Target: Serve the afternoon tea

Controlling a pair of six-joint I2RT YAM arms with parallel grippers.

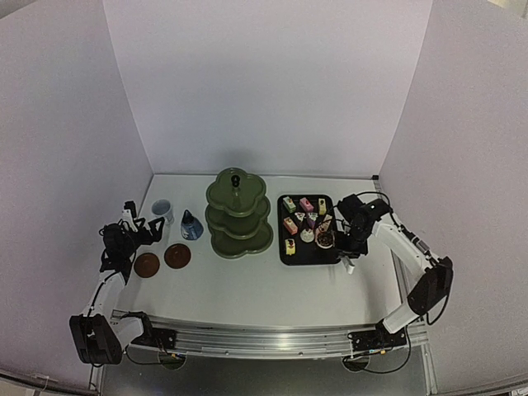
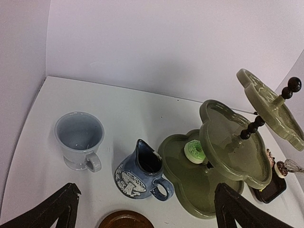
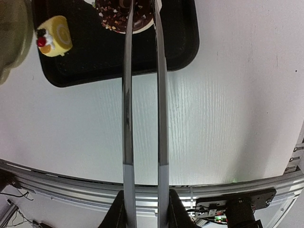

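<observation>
2 arms of the tongs (image 3: pixel 126 118), clamped in the right gripper (image 3: pixel 145 208), reach over the chocolate donut (image 3: pixel 113 20) — seemingly to lift it — while the left gripper (image 2: pixel 146 197) hangs spread and empty.

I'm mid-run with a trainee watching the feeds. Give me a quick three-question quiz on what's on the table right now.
1. True or false: the cup stands on a coaster.
2. The right end effector holds: A tongs; B a fork; C nothing.
3. Fill in: the green cake sits on the stand's ____ tier.
Key: 1 false; 2 A; 3 bottom.
</observation>
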